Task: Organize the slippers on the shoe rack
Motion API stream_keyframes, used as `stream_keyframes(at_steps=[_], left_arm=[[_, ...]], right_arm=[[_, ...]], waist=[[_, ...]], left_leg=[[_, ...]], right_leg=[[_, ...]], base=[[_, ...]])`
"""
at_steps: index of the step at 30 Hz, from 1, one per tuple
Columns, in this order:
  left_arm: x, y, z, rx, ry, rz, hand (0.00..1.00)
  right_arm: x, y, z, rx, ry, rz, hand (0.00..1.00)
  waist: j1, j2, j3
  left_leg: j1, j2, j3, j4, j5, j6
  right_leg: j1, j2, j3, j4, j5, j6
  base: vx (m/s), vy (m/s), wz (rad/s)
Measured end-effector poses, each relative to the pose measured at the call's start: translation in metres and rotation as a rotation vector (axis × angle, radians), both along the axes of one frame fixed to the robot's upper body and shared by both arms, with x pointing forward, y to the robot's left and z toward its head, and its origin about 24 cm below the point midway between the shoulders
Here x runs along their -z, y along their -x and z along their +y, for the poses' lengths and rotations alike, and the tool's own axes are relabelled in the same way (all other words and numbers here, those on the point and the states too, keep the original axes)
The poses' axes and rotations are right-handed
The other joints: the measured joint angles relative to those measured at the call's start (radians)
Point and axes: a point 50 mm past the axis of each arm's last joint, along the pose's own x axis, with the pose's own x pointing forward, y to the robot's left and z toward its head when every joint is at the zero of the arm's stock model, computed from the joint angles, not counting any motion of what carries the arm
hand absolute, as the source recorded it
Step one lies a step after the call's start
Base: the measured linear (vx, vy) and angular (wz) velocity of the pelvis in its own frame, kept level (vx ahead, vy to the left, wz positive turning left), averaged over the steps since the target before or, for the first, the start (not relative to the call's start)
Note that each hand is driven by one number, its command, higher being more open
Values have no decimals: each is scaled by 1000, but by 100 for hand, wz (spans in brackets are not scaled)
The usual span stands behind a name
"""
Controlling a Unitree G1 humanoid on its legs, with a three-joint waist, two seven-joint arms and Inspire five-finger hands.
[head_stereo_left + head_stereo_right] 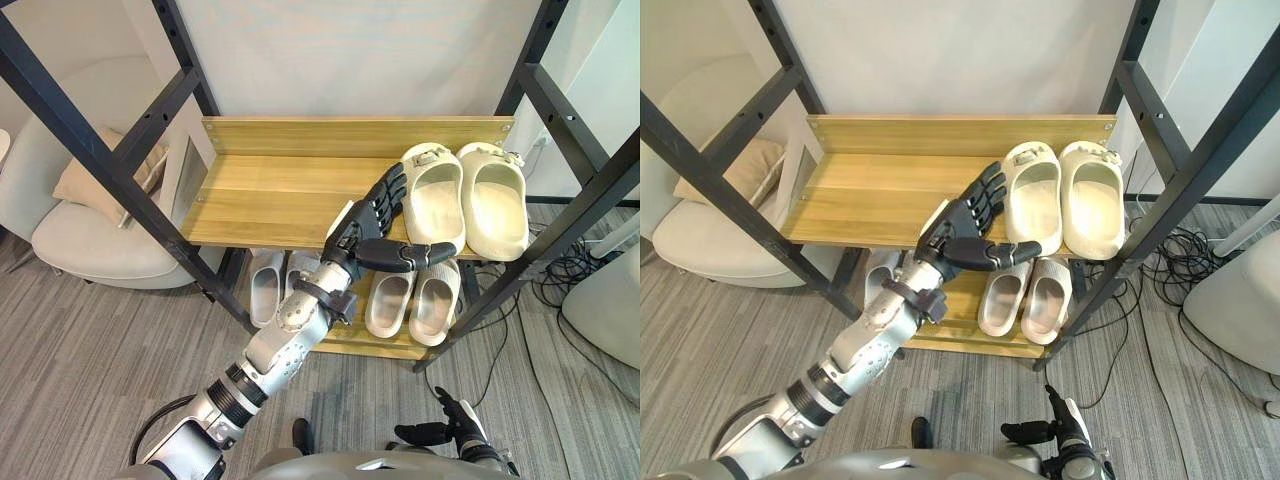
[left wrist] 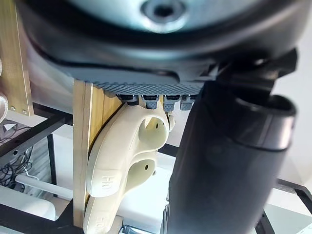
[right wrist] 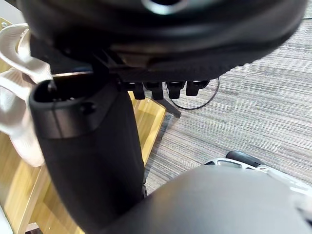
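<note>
My left hand [image 1: 372, 232] is spread wide, straight fingers along the side of a cream foam slipper [image 1: 434, 200] at the wooden top shelf's [image 1: 270, 190] front right corner, thumb across its heel. Pushing unevenly could tip it off the front edge. My fingers hide the actual contact. My right hand [image 1: 450, 428] hangs relaxed below.
</note>
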Motion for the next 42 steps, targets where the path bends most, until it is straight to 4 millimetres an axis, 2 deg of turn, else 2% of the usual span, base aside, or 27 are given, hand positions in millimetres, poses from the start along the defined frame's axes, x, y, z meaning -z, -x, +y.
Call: stream_keyframes(at_steps=[14,20,22,25,29,33,37,38,42], left_arm=[[0,-5,4,-42,-25,-8,100],[-3,-16,28,-166,-54,-35,100],[-4,-15,41,-218,-40,-35,100],[-12,-6,47,-240,3,-58,100],[-37,11,43,-193,89,-153,100],[-50,27,36,-105,184,-185,100],[-49,40,21,21,240,-154,100],[-46,50,11,97,265,-125,100],[-41,67,-7,238,278,-100,100]], right_arm=[[2,-1,3,-9,0,11,100],[3,-1,2,-2,-1,16,100],[3,0,2,-2,0,18,100],[4,2,1,15,-1,23,100],[5,4,0,21,-2,31,100],[5,6,-2,19,0,35,100],[6,8,-4,19,4,46,100],[7,10,-4,18,6,52,100],[7,11,-5,16,8,56,100]], waist=[[1,-11,-6],[3,-11,-6],[7,-11,-6],[17,-11,-6],[28,-10,-8],[30,-2,-14],[34,4,-25],[35,7,-32],[36,12,-40]], left_leg=[[-2,0,1,0,0,0],[-2,0,1,0,0,0],[-2,0,1,1,0,0],[-3,3,0,5,0,0],[-3,1,-2,5,1,2],[-3,-3,-7,5,3,4],[-4,-5,-16,2,5,7],[-4,-6,-16,1,5,7],[-2,-6,-17,1,7,9]], right_leg=[[0,0,0,-4,3,3],[1,0,-1,-6,3,3],[2,0,-1,-6,3,3],[1,-1,0,-6,3,3],[0,-4,-1,-1,2,3],[1,-6,-4,4,1,5],[1,-10,-14,11,-4,7],[1,-13,-15,13,-5,8],[1,-14,-15,17,-5,8]], base=[[0,0,0],[0,0,0],[0,0,0],[0,0,0],[0,0,0],[0,0,3],[0,0,7],[0,0,3],[0,0,0]])
